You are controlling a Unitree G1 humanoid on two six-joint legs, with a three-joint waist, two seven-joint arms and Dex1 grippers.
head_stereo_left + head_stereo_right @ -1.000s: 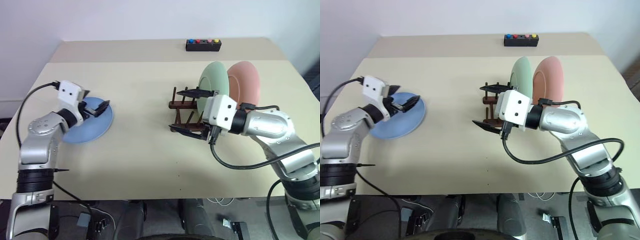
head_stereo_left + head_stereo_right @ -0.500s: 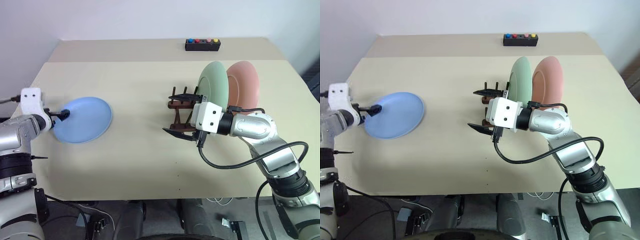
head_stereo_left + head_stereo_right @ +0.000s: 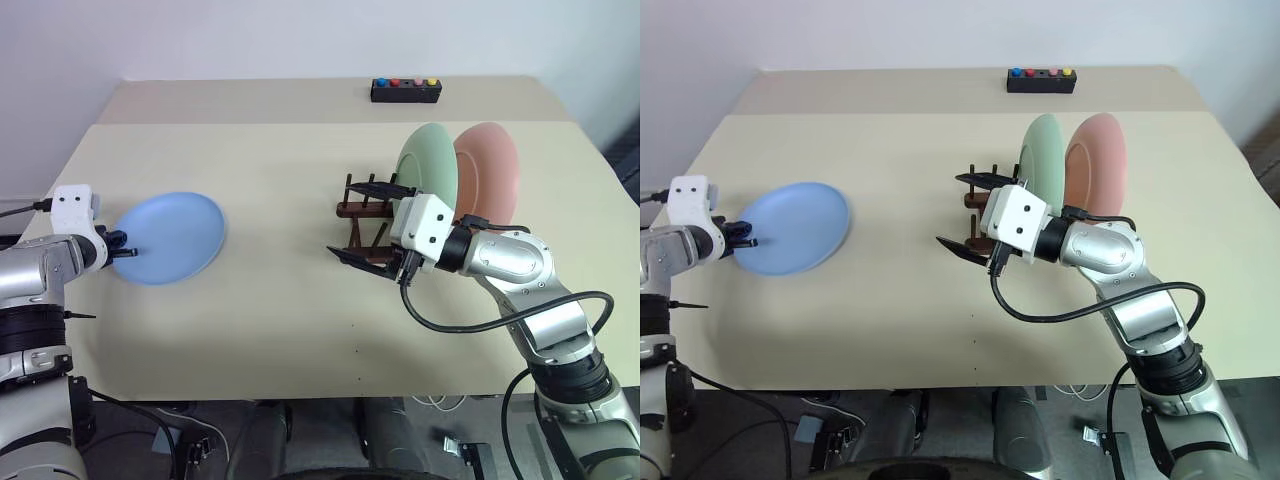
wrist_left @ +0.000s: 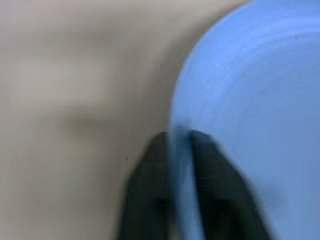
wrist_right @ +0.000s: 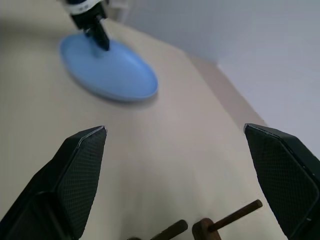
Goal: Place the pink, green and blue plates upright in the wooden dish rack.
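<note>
On the beige counter [image 3: 250, 320], the left pincer [image 3: 122, 251] now pinches the near-left rim of the blue plate [image 3: 172, 237]; in its wrist view the two black fingers [image 4: 150, 195] sit clamped on either side of the rim. A second ago the same pincer hung spread wide above the plate's centre; since then the arm has swung out to the robot's left, dropped to the plate's edge and closed. The plate lies on the counter in about the same spot on the robot's left, well apart from the rack.

The right pincer [image 3: 365, 222] stays spread wide and holds nothing, hanging just in front of the wooden dish rack [image 3: 362, 212] much as it did a second ago; its wrist view looks across the counter past two of the rack's pegs to the blue plate.

In the rack, the green plate [image 3: 428, 166] and the pink plate [image 3: 487, 172] stand upright side by side, the pink one on the robot's right, both unmoved. At the far edge sits a black box with coloured buttons [image 3: 406, 90].
</note>
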